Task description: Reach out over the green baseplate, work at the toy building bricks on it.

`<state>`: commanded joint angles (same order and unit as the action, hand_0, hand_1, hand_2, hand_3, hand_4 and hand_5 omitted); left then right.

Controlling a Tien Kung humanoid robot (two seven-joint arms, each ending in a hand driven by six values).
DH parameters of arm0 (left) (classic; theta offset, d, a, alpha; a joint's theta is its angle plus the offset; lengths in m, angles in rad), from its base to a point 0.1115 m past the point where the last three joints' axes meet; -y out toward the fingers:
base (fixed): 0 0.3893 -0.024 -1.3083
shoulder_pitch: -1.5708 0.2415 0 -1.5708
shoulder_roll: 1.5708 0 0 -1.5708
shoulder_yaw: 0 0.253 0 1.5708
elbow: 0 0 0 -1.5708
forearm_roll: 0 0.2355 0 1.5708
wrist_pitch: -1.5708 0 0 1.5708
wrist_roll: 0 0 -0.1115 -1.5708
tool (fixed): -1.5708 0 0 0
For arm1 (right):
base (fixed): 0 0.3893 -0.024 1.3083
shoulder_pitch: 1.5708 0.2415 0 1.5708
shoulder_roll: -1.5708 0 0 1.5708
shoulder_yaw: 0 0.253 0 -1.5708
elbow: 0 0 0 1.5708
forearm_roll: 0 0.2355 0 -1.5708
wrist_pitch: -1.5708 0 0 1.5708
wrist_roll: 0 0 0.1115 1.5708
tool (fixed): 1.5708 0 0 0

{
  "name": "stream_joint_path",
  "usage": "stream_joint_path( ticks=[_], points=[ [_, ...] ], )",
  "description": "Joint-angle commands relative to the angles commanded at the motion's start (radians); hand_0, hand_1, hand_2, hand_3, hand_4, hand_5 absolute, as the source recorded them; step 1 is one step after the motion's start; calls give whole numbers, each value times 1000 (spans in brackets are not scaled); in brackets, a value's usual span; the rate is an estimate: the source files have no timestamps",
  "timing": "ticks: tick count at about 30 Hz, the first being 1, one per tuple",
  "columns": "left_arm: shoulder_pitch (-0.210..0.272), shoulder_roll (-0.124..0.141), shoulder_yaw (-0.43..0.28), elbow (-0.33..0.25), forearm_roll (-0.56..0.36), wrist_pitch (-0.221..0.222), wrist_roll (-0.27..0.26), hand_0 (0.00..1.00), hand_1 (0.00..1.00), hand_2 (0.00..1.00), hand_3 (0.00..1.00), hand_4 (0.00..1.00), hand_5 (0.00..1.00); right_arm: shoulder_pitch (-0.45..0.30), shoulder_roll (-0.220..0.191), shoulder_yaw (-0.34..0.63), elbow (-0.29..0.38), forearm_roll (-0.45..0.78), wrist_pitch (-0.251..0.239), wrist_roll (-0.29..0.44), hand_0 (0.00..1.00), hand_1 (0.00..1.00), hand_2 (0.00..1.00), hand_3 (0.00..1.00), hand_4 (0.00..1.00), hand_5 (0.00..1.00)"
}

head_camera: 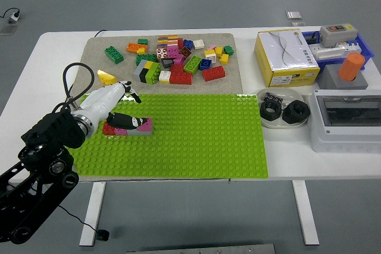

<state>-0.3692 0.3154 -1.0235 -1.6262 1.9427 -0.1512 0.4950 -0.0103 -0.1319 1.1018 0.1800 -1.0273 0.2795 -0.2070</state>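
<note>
Left hand (116,111) draws back, thumb and fingers apart, from the bricks (130,127) near the baseplate's (202,141) left edge.

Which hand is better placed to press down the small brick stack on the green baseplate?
Left. The white left hand is still near the pink, grey and red brick stack on the green studded baseplate; no right arm is in view.
</note>
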Motion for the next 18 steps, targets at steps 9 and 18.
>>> stream_joint_path(
  ticks=[9, 18],
  points=[
    [79, 166, -121, 55, -4, 121, -228, 979, 919, 929, 650, 611, 2, 14, 10, -15, 0, 8, -12, -18, 658, 667, 748, 872, 569, 998],
    [147, 213, -156, 122, 6, 202, -394, 954, 899, 909, 661, 575, 2, 44, 36, 36, 0, -68, -25, -56, 659, 667, 752, 863, 551, 998]
  ],
)
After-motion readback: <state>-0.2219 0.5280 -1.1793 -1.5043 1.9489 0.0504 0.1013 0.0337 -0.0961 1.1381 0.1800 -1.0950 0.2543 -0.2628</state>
